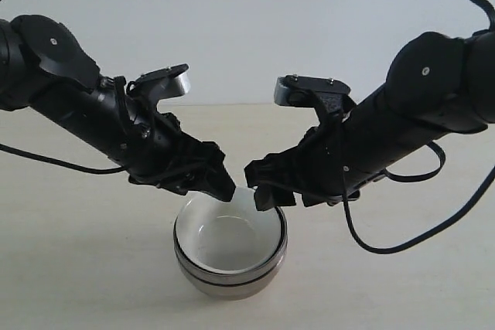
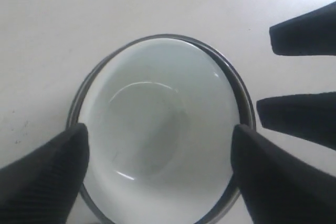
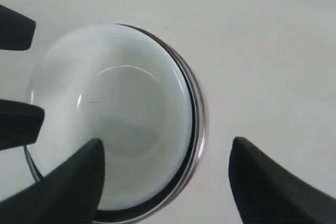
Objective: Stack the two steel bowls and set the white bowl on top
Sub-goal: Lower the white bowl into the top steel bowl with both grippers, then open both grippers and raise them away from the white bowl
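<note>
A pale bench was seen in front of a plain light wall. The two steel bowls were placed near the front middle of the bench, one nested inside the other, so that only a thin dark gap was left between their rims. The white bowl was set inside the upper steel bowl, upright, with its rim a little above the steel rims.

The left claw was held released above the stack, its fingers spread as wide as the white bowl, one over each side of the rim. It could not be told whether they touched it. The right claw was also held released: one finger was seen over the inside of the white bowl and the other outside the stack, above the bare bench. Nothing was gripped by either claw.
</note>
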Available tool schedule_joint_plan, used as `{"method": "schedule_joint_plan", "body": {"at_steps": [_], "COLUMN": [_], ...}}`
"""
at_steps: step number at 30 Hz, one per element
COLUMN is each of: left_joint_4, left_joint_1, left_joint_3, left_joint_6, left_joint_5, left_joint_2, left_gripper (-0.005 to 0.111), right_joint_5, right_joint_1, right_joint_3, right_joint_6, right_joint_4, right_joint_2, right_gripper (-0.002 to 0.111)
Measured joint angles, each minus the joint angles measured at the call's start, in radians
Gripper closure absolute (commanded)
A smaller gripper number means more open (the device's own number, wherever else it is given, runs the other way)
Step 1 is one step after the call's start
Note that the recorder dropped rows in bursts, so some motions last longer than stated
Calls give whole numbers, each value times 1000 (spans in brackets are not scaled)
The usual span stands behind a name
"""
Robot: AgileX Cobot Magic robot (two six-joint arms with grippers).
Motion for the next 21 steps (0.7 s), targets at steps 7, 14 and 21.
{"method": "schedule_joint_plan", "body": {"at_steps": [7,14,21], "left_joint_4": [67,209,235], "left_joint_1": [0,51,171], "left_joint_3": [0,0,51], "left_joint_6": [0,-85,-125], "left_joint_5": [0,3,-23], "left_joint_2": [-16,-101,-217], "left_gripper": [42,89,103], "right_joint_5": [-3,-54,-86], "right_joint_1": [0,0,0], "right_joint_3": [0,0,0], "right_joint_6": [14,64,82], "right_joint_4": [-62,-119,-131], "right_joint_2": [-12,-67,-168], "right_gripper": [71,101,108]}}
